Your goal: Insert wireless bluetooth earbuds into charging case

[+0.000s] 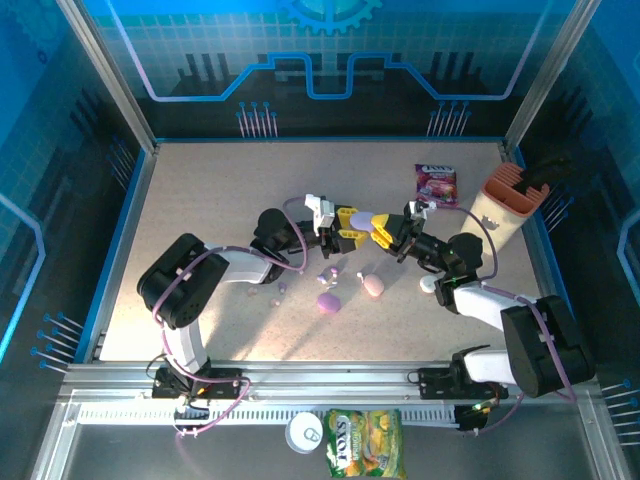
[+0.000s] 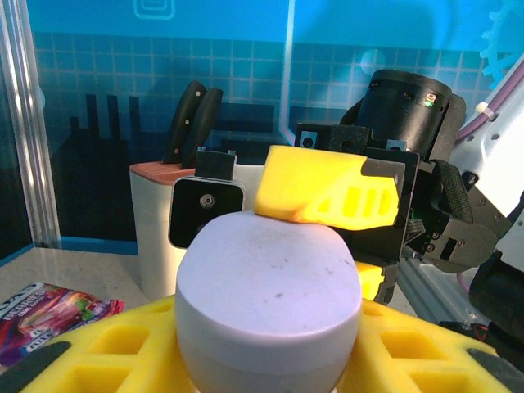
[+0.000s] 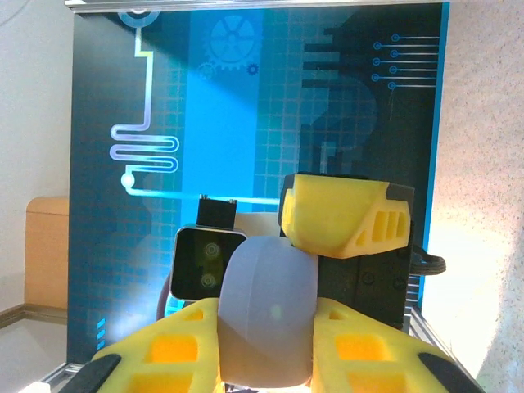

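1. Earbuds [image 1: 326, 279], tiny lilac and pale pieces, lie scattered loose on the speckled table [image 1: 200, 200]. In the overhead view they sit between the left arm and the middle, nearer the bases than the two grippers and apart from both.
2. The left gripper [image 1: 352, 226] reaches towards the centre of the table. Its wrist view shows its yellow fingers [image 2: 115, 344] lying against both sides of a lilac charging case [image 2: 270, 295], on which its jaws are still closing.
3. A second lilac case [image 1: 328, 302] and a pink case [image 1: 373, 285] rest on the table just below the meeting point, close together but not touching.
4. The right gripper [image 1: 395, 232] faces the left one, tip to tip. Its fingers are clamped on the held lilac case from the opposite side, one yellow finger [image 2: 327, 195] pressing on the case's top in the left wrist view.
5. A small white piece [image 1: 428, 284] lies beside the right forearm; what it is cannot be made out.
6. A purple snack packet [image 1: 437, 184] lies flat at the far right.
7. A knife block [image 1: 505, 205] with a salmon top and dark handles stands near the right edge.
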Controlling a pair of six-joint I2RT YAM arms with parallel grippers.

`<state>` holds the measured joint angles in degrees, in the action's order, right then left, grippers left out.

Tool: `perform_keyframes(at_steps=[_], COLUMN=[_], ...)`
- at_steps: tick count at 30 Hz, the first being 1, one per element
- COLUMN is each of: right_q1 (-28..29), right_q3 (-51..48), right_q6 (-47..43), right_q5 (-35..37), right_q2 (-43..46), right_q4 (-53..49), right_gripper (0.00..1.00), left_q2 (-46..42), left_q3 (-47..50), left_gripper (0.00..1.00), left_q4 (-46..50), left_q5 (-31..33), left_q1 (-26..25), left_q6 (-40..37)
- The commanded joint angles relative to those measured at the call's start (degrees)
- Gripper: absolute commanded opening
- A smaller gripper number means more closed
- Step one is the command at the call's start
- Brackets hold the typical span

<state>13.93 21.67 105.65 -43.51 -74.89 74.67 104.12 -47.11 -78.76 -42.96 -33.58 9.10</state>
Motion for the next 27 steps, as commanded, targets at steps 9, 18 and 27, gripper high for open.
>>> perform_keyframes(at_steps=[9, 18, 27], right_q1=[-0.7, -3.9, -0.7], right_q3=[-0.8, 5.0, 13.3], right_q6=[-7.6, -45.3, -84.3], right_q5=[0.2, 3.9, 11.8], right_q2=[4.4, 20.8, 28.2], right_q4=[-5.5, -53.7, -77.4], right_gripper=[0.65, 0.75, 0.75], left_q2=[-0.3, -3.3, -6.4], left_q3=[-0.2, 4.7, 9.3], left_gripper=[0.4, 0.41, 0.4], left_q4=[-1.6, -1.6, -1.5], left_q5=[-1.1, 0.0, -0.9], left_q1=[-0.2, 0.5, 1.6], left_q6=[0.2, -1.3, -1.0])
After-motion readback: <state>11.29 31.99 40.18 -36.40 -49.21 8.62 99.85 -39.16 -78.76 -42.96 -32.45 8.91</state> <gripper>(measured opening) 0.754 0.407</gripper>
